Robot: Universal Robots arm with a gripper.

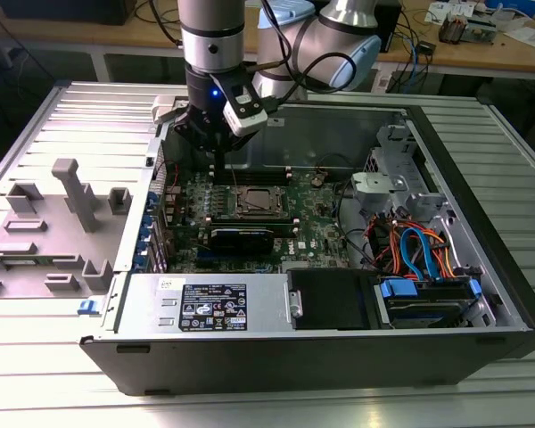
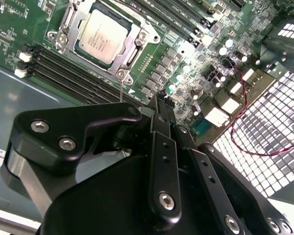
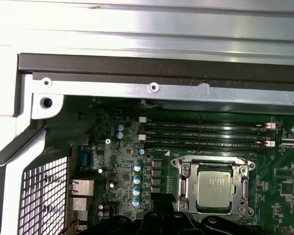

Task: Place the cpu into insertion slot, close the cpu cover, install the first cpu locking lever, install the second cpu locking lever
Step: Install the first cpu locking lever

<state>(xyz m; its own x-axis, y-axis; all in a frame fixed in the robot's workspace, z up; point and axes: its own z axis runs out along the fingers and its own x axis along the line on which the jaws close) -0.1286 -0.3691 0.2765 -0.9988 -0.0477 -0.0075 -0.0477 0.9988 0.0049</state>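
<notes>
gripper [image 2: 159, 101] looks closed to me. the black fingers [image 2: 162, 147] come together at the tips and i can't see anything pinched between them. in the exterior view it [image 1: 217, 157] hangs low inside the open pc case [image 1: 294, 361], just over the green motherboard [image 2: 196, 54].

closest to the tips is a thin metal rod [image 2: 121, 92]. right past that are the long black memory slots [image 2: 78, 73], lying between the gripper and the socket.

just beyond those sits the cpu [image 2: 103, 36]. it's a small flat square with a dull silver top and some faint print, lying flat and square in the insertion slot [image 2: 56, 36], so the contact field is hidden under it. the cpu cover [image 2: 137, 46] lies down over it. that's the thin silver-grey frame, and its window shows the chip's top while it overlaps the chip's edges. the first wrist view has the cpu [image 3: 215, 188] framed the same way. can't tell whether the levers are latched.

a bit off to the side of the gripper there's a row of blue capacitors [image 3: 136, 178].

further out past the socket is the black graphics card [image 1: 241, 237], then the power supply [image 1: 205, 305]. the blue and orange cables [image 1: 419, 250] and the grey tray [image 1: 53, 214] outside the case are well away from the gripper.
</notes>
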